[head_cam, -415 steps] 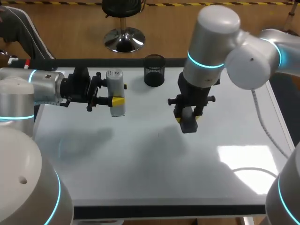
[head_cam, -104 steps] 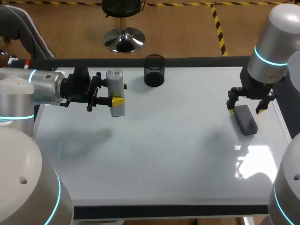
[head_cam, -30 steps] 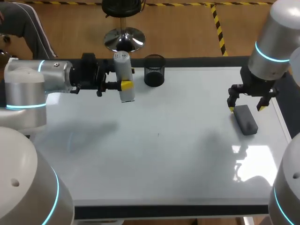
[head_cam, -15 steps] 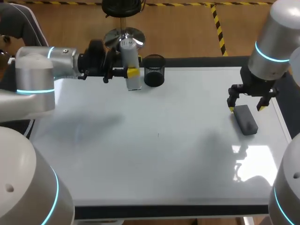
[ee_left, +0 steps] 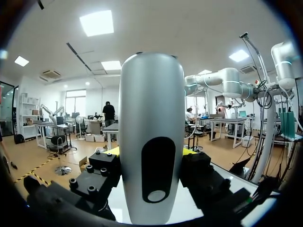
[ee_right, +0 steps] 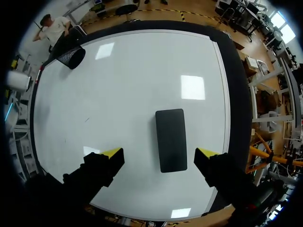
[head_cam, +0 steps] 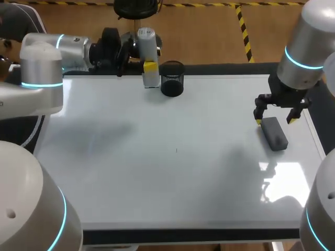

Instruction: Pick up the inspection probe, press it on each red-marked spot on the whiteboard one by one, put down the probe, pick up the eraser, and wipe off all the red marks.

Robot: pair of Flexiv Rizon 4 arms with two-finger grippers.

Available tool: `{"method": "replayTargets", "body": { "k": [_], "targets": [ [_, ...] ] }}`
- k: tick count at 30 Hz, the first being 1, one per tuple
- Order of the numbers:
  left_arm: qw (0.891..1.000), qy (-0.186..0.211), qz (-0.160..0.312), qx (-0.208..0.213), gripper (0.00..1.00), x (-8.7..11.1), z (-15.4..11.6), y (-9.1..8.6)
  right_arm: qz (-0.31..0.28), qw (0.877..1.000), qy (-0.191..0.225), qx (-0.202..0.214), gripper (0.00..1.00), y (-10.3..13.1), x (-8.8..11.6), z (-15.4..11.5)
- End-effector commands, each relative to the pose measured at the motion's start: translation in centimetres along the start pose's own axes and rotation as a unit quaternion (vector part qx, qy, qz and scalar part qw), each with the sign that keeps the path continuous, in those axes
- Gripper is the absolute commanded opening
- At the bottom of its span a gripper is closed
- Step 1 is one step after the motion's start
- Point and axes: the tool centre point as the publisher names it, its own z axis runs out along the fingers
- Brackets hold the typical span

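Observation:
The inspection probe (head_cam: pixel 148 58), a silver-white cylinder, stands upright in my left gripper (head_cam: pixel 149 66) at the whiteboard's far edge, just left of the black mesh cup (head_cam: pixel 172 78). In the left wrist view the probe (ee_left: pixel 151 142) fills the space between the fingers, which are shut on it from both sides. The dark eraser (head_cam: pixel 274 133) lies flat on the whiteboard (head_cam: pixel 178 172) at the right. My right gripper (head_cam: pixel 275 116) hangs open just above the eraser's far end. In the right wrist view the eraser (ee_right: pixel 171 139) lies between the spread yellow fingertips (ee_right: pixel 113 152) without touching them. I see no red marks.
The cup (ee_right: pixel 71 54) stands at the board's far edge. A tiny dark speck (head_cam: pixel 176 150) sits mid-board. A black frame (head_cam: pixel 188 236) borders the whiteboard's near edge.
My left arm has carried the probe toward the far edge and to the right, ending beside the black cup. The right arm has moved to the right and set down the eraser it held.

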Motion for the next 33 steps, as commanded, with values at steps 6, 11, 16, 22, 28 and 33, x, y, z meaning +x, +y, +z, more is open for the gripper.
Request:
{"method": "replayTargets", "body": {
  "k": [6, 11, 16, 22, 28, 33],
  "targets": [
    [1.000, 0.026, 0.007, -0.001, 0.00, -2.8, 0.6, -0.7, 0.000, 1.000, 0.001, 0.000, 1.00, -0.1, -0.1, -0.1],
    [0.999, 0.032, 0.009, -0.001, 0.00, -4.0, 0.9, -1.1, 0.000, 1.000, 0.001, 0.000, 1.00, -0.1, -0.1, -0.1],
    [0.999, 0.040, 0.008, -0.001, 0.00, -4.9, 1.3, -1.1, 0.000, 1.000, 0.001, 0.000, 1.00, -0.1, -0.1, -0.1],
    [0.999, 0.046, 0.006, 0.000, 0.00, -6.2, 1.6, -0.8, 0.000, 1.000, 0.001, 0.000, 1.00, -0.1, -0.1, -0.1],
    [0.999, 0.046, 0.004, -0.005, 0.00, -7.4, 1.5, -0.7, 0.000, 1.000, 0.001, 0.000, 1.00, -0.1, -0.1, -0.1],
    [0.999, 0.047, 0.004, -0.007, 0.00, -8.2, 1.4, -0.7, 0.000, 1.000, 0.001, 0.000, 1.00, -0.1, -0.1, -0.1]
  ]
}}
